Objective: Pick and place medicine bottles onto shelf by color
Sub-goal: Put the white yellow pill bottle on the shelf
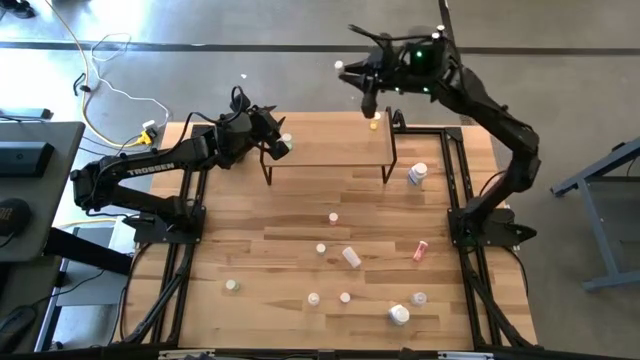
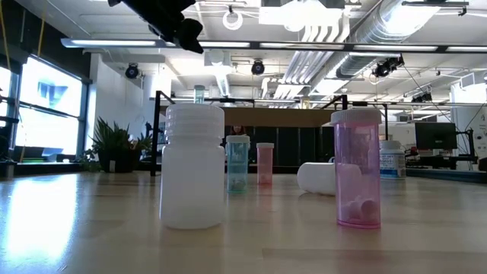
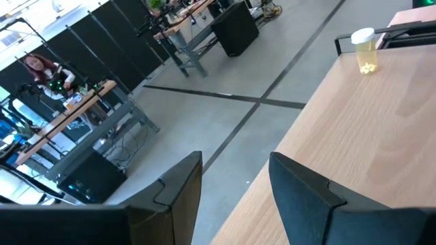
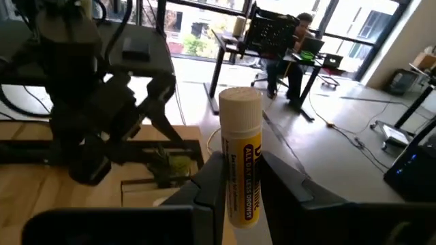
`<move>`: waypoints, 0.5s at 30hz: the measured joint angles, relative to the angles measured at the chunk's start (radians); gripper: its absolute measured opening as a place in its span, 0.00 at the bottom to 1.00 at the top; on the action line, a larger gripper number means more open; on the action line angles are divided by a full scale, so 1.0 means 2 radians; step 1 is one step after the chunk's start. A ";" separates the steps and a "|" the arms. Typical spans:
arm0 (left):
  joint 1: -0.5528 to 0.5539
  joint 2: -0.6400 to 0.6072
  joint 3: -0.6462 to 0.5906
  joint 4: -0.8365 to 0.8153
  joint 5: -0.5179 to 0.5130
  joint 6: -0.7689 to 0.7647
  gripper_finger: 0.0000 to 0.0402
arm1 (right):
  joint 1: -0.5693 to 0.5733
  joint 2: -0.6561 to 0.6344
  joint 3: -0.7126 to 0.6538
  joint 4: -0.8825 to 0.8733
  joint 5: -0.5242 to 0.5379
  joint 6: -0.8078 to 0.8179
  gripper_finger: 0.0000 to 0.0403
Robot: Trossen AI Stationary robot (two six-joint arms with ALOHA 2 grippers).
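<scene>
The big wooden table (image 1: 300,215) has many little medicine bottles (image 1: 345,256) scattered on it. At its far end stands the small light-wood shelf on thin black legs (image 1: 330,150), with one tiny orange bottle (image 1: 374,124) near its right end. The right gripper (image 4: 240,178) is up above that end of the shelf, pinched tight on a tall white tube with a yellow label (image 4: 241,153). The left gripper (image 3: 231,187) is by the shelf's left end, fingers partly apart, holding nothing. The tube is tall and thin, so it might tip over or roll off the narrow shelf if let go crooked. The left arm says "TROSSEN". The tube's writing can be partly read.
</scene>
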 joint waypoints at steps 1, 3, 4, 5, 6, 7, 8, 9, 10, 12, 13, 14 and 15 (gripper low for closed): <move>0.000 0.000 0.000 0.000 0.000 0.000 0.40 | 0.000 -0.009 -0.026 0.011 0.000 0.007 0.15; 0.000 0.000 0.000 0.000 0.000 0.000 0.40 | -0.002 -0.030 -0.095 0.060 -0.001 0.027 0.15; 0.000 0.000 0.000 0.000 0.000 0.000 0.40 | -0.004 -0.041 -0.135 0.091 0.000 0.041 0.15; 0.000 0.000 0.000 0.000 0.000 0.000 0.40 | -0.006 -0.055 -0.173 0.127 -0.001 0.056 0.15; 0.000 0.000 0.000 0.000 0.000 0.000 0.40 | -0.009 -0.068 -0.207 0.168 0.001 0.069 0.15; 0.000 0.000 0.000 0.000 0.000 0.003 0.40 | -0.009 -0.083 -0.238 0.209 0.007 0.080 0.15; 0.000 0.000 0.000 0.000 0.000 0.007 0.40 | -0.010 -0.095 -0.265 0.251 0.011 0.090 0.15; 0.000 0.000 0.000 0.000 0.000 0.013 0.40 | -0.010 -0.105 -0.288 0.287 0.013 0.099 0.15; 0.000 0.000 0.000 0.000 0.000 0.019 0.40 | -0.009 -0.112 -0.310 0.319 0.014 0.106 0.15; 0.000 0.000 0.000 0.000 -0.001 0.025 0.40 | -0.004 -0.116 -0.347 0.368 0.012 0.124 0.15; 0.000 0.000 0.000 0.000 -0.001 0.025 0.40 | -0.001 -0.116 -0.363 0.386 0.012 0.130 0.15; 0.000 0.000 0.000 0.000 -0.001 0.022 0.40 | 0.002 -0.116 -0.376 0.406 0.011 0.136 0.15; 0.000 0.000 0.000 0.000 -0.002 0.016 0.40 | 0.004 -0.116 -0.388 0.423 0.011 0.143 0.15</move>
